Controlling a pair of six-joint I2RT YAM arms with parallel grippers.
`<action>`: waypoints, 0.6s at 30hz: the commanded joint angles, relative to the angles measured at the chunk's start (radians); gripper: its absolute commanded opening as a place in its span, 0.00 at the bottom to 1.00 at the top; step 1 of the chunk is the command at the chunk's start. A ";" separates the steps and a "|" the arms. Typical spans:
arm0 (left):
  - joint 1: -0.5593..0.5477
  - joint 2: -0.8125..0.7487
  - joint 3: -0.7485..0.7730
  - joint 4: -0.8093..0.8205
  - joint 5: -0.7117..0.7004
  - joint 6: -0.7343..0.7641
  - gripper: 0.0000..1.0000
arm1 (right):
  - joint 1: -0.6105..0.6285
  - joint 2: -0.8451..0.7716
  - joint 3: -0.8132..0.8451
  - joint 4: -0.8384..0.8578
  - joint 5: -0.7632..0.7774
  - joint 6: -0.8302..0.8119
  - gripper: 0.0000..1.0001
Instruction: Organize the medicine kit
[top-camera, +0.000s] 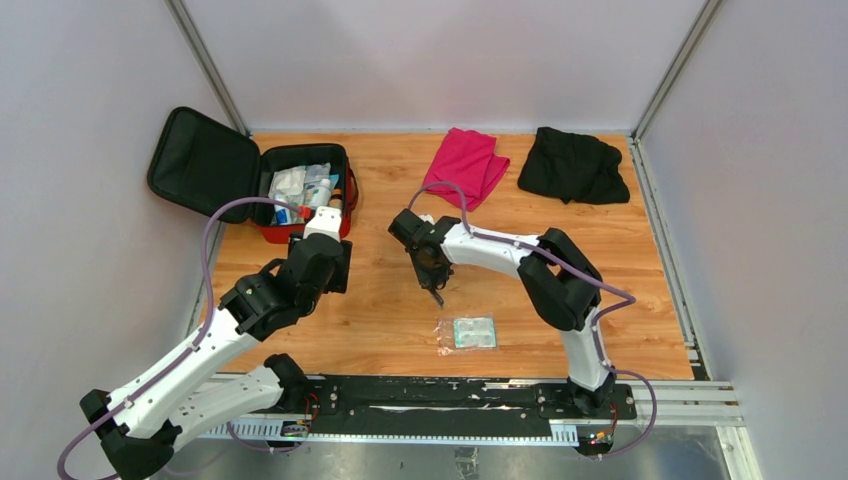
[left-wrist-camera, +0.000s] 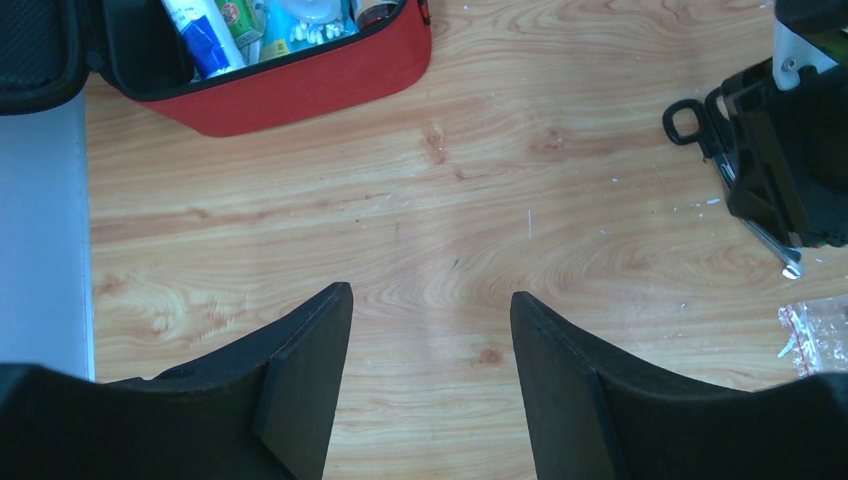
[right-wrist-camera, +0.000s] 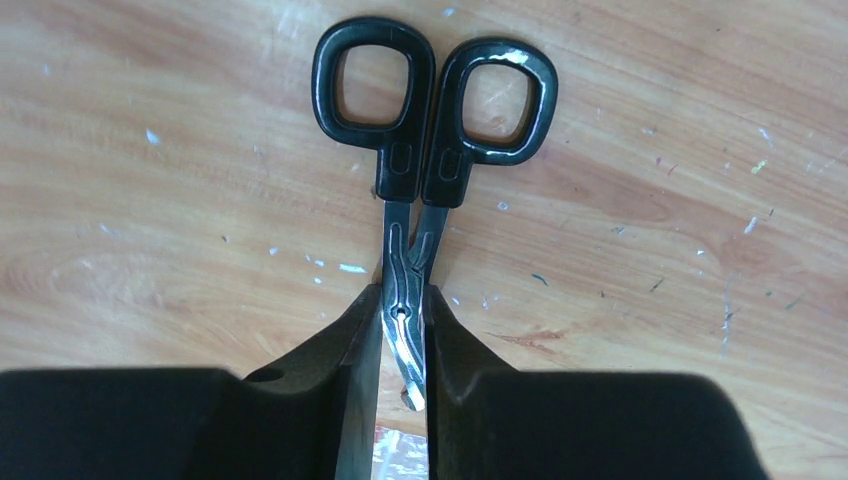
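Far left corner of the worktop (top-camera: 380, 320): the medicine kit (top-camera: 285, 236) sits open. Its lid is flopped out past the left edge against the side wall (top-camera: 90, 150), and the tray is stuffed with tubes and packets. So there's no room on that side, and the kit's red front wall is the boundary.

Just near of it, the left claw (left-wrist-camera: 430, 295) hangs over bare wood, fingers spread apart with nothing between them. There's a decent open strip of wood between it and the kit.

In the middle, the right claw (right-wrist-camera: 402, 305) points down, clenched on the blades of the scissors (right-wrist-camera: 400, 180), with the black handle loops sticking out beyond its fingertips. The scissors are touching the wood.

A bit nearer and to the right lies a clear pouch (top-camera: 467, 333) with a blister pack inside. It's apart from the scissors, with open wood all around it.

Along the far edge there's a pink cloth (top-camera: 465, 165), then a black cloth (top-camera: 572, 165) close to the right wall. The near right of the worktop is open.

Count:
- one kit
- one pair of scissors
- one pouch
- two cloths
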 joint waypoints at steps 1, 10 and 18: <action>0.005 0.000 -0.009 0.017 -0.015 0.010 0.65 | 0.007 -0.029 -0.102 0.025 -0.063 -0.236 0.07; 0.005 -0.075 -0.065 0.127 0.152 -0.146 0.65 | 0.007 -0.126 -0.201 0.119 -0.116 -0.310 0.04; 0.013 -0.194 -0.409 0.590 0.405 -0.598 0.68 | 0.004 -0.199 -0.280 0.193 -0.178 -0.311 0.04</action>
